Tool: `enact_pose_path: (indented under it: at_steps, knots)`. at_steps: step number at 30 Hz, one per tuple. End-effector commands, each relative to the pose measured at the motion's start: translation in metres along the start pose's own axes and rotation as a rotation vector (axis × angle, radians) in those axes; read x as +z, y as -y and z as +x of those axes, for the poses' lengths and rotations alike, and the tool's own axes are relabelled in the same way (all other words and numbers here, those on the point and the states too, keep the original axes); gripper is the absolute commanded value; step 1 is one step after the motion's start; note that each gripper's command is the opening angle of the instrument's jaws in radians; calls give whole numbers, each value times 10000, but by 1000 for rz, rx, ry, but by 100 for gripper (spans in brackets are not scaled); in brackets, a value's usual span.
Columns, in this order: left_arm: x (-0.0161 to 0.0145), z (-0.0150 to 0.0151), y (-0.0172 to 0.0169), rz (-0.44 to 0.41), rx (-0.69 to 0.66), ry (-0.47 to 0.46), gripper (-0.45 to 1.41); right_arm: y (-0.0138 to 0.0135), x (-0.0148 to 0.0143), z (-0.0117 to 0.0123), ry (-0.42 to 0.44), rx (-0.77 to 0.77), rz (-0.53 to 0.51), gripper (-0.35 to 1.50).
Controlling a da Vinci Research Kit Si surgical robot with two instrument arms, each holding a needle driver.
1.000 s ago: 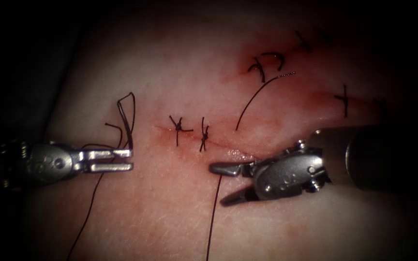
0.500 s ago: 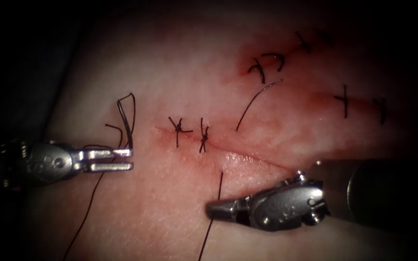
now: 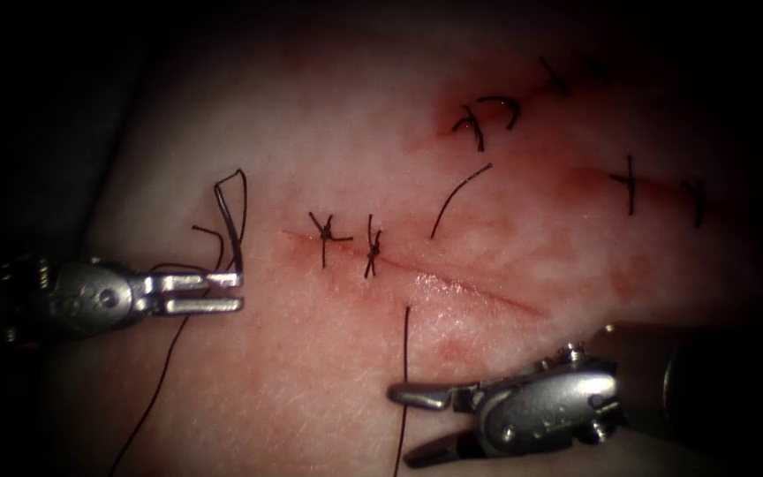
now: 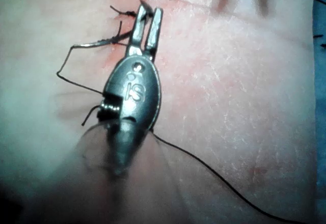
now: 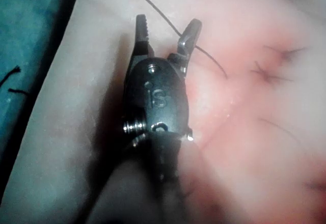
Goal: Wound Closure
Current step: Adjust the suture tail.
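My left tool (image 3: 241, 292) (image 4: 150, 9) rests on the tissue (image 3: 311, 380) left of the cut (image 3: 461, 284), jaws slightly apart. The curved needle (image 3: 233, 221) (image 4: 97, 43) stands against its upper jaw and is not gripped between the jaws. Its thread (image 3: 156, 389) trails down past the tool. My right tool (image 3: 399, 426) (image 5: 167, 21) is below the cut with its jaws open. A thread (image 3: 405, 353) (image 5: 175, 30) leaves the tissue just below the cut and runs down across the open jaws. A short thread tail (image 3: 459, 199) lies above the cut.
Two knotted stitches (image 3: 324, 237) (image 3: 371, 249) close the cut's left end. More stitches (image 3: 479, 119) (image 3: 629, 185) sit on other cuts at the upper right. Red fluid (image 3: 434, 132) stains the tissue there.
My right tool moved down away from the cut; its jaws closed half a second ago and are open again. The thread tail above the cut got shorter. The left tool stayed still.
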Motion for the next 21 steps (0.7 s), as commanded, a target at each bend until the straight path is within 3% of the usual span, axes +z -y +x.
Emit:
enact_pose_path:
  at_steps: [1,2,3,5,11,14,21]
  knots:
    - [6,-7,-2,-1,-1,-1,-45,1,-11,-17,-7,87,-6,125]
    - [6,-7,-1,-1,-1,-1,-45,-2,-19,-20,-15,144,-13,125]
    - [7,-8,-1,-1,-1,-1,-45,-12,-34,-28,-16,313,-77,121]
    - [8,-9,-1,0,0,-1,-45,-28,-45,-38,-27,506,-180,121]
    - [9,-9,-1,-1,0,1,-45,-66,-43,-57,-134,979,-326,120]
    - [9,-9,-2,-3,0,3,-45,-85,-37,-70,-126,1054,-428,116]
    - [10,-9,-3,-7,1,7,-45,-120,-16,-102,-121,1179,-532,115]
